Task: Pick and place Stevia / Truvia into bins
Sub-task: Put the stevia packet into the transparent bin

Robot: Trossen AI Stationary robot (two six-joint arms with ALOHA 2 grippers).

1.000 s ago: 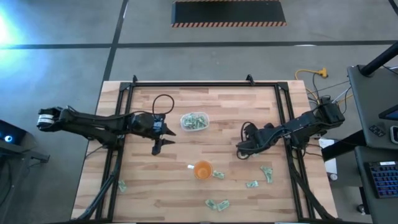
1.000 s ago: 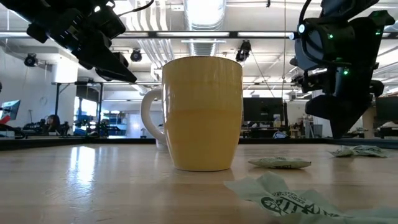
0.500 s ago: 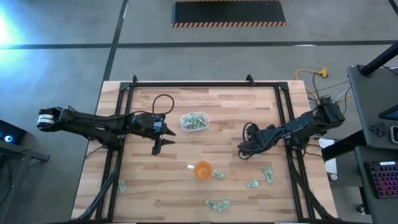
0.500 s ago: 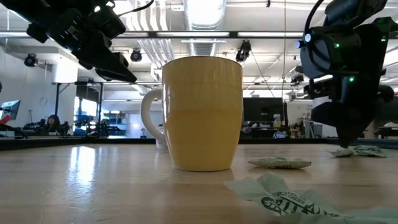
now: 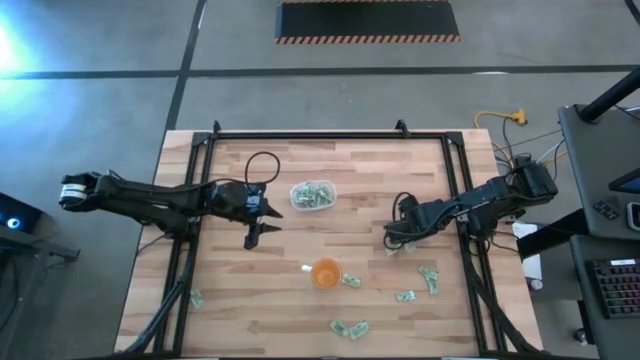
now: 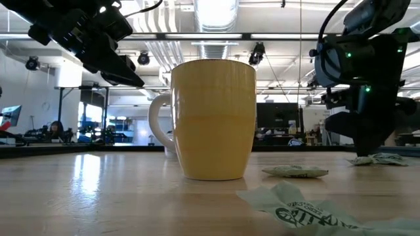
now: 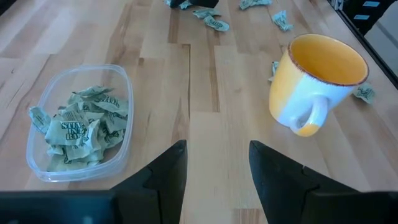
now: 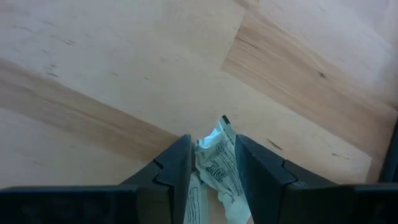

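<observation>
In the low view a crumpled Stevia / Truvia sachet point(image 6: 308, 210) is lying nearest on the wooden counter point(image 6: 98, 196), with the yellow cup point(image 6: 213, 118) standing upright just behind it and another sachet point(image 6: 295, 172) lying flat beside the cup's base. Farther back on that side, the right pincer point(image 8: 210, 163) is reaching steeply down to the counter from an arm stretching in low from the counter's right edge; its fingers point(image 8: 171, 171) are standing slightly apart on either side of a crumpled sachet point(image 8: 214, 158), close against its flanks, though whether they are actually squeezing it I cannot tell. That sachet is lying on the wood between the fingertips, its long axis running along the fingers and its free end poking out past their tips. From above, loose sachets point(image 5: 429, 277) are lying scattered near the counter's front right, well apart from the clear tub point(image 5: 313, 195). The left pincer point(image 7: 214, 163) is hanging over the counter's middle left, arm extending in from the left edge, fingers apart and holding nothing. The tub is sitting just beyond it, near the back centre, holding a heap of sachets point(image 7: 84, 127) pointing every way.
</observation>
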